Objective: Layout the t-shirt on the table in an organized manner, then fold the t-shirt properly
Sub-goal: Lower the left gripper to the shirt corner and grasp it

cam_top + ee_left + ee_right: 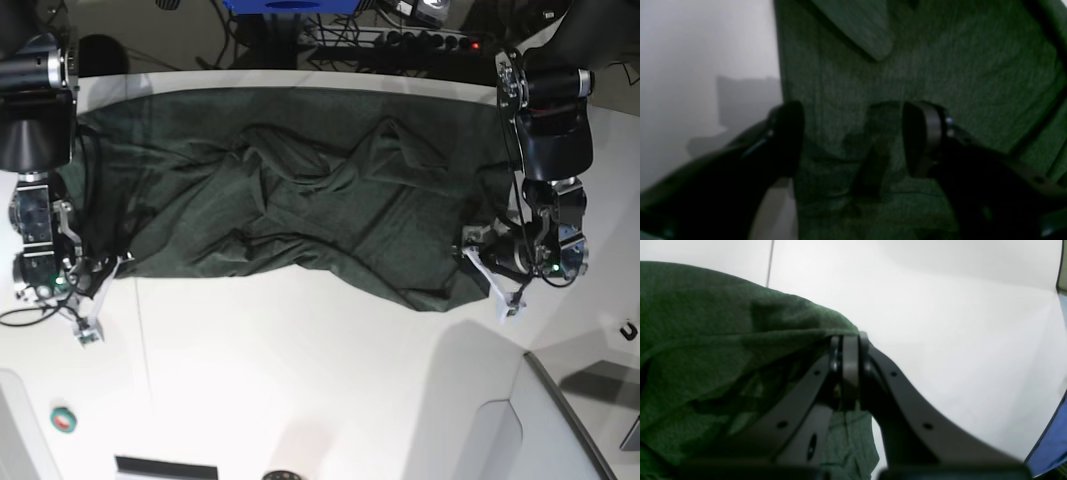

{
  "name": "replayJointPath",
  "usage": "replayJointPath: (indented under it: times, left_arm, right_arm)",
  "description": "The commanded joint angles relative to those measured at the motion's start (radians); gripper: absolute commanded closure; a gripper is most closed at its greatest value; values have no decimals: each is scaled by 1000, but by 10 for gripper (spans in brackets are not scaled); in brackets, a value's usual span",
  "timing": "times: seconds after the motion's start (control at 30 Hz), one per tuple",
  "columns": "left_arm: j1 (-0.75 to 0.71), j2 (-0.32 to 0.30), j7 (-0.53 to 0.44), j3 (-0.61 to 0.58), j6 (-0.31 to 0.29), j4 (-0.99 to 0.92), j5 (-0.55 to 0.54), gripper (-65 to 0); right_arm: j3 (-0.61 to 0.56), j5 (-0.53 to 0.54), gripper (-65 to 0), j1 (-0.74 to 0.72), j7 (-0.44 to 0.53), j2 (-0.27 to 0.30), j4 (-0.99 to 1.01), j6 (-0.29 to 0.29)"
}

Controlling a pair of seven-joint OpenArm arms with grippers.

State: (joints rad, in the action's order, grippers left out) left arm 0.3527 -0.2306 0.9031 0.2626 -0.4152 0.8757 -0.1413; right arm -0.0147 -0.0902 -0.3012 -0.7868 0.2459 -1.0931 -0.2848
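The dark green t-shirt (pixel 300 200) lies spread but rumpled across the far half of the white table (pixel 300 380), with folds bunched at its middle. In the base view my left gripper (pixel 490 270) is at the shirt's near right corner. In the left wrist view the left gripper (pixel 853 140) is open, its fingers (pixel 923 140) standing apart over the t-shirt (pixel 940 66), with a small ridge of cloth between them. My right gripper (pixel 100 285) is at the near left corner. Close up, the right gripper (pixel 850 350) is shut on the edge of the t-shirt (pixel 706 340), which drapes from its tips.
A green tape roll (pixel 64 419) lies near the front left, and a black strip (pixel 165 467) sits at the front edge. A grey panel (pixel 560 420) borders the table at the front right. Cables and a power strip (pixel 430 40) run behind the far edge.
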Motion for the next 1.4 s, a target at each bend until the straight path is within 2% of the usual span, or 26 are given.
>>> replayJointPath:
  times: [0.0,0.2,0.23,0.37,0.77,1.03,1.07,1.17,1.23,1.3,1.37]
  left_arm:
    - [7,-8,6,0,-1,12,-7,-331]
    - [-34,-8,-16,0,-1,12,-2,-26]
    - [-44,-11,-25,0,-1,12,-1,0]
    - [-90,-19,-29,0,-1,20,1,0]
    - [-297,-56,-20,0,-1,271,1,0]
    - [-310,-52,149,2,-1,524,1,0]
    - [-310,-51,166,2,-1,544,1,-12]
    - [-291,-48,187,2,-1,580,1,-165]
    - [-278,-48,192,2,-1,581,1,-234]
    - [-277,-48,192,2,-1,586,1,-275]
    - [-277,-48,199,2,-1,586,1,-278]
  right_arm:
    - [5,-4,0,-28,11,11,-17,0]
    - [5,-4,0,-28,11,11,-17,0]
    - [5,-4,0,-28,11,11,-17,0]
    - [5,-4,0,-28,11,11,-17,0]
    - [6,-4,0,-28,11,11,-17,0]
    - [6,-4,0,-28,11,-3,-17,0]
    - [6,-4,0,-28,11,-6,-17,0]
    - [6,-4,0,-28,4,-9,-17,0]
    - [6,-4,0,-28,-9,-9,-17,0]
    - [6,-4,0,-28,-10,-9,-19,0]
    - [6,-4,0,-28,-10,-9,-19,0]
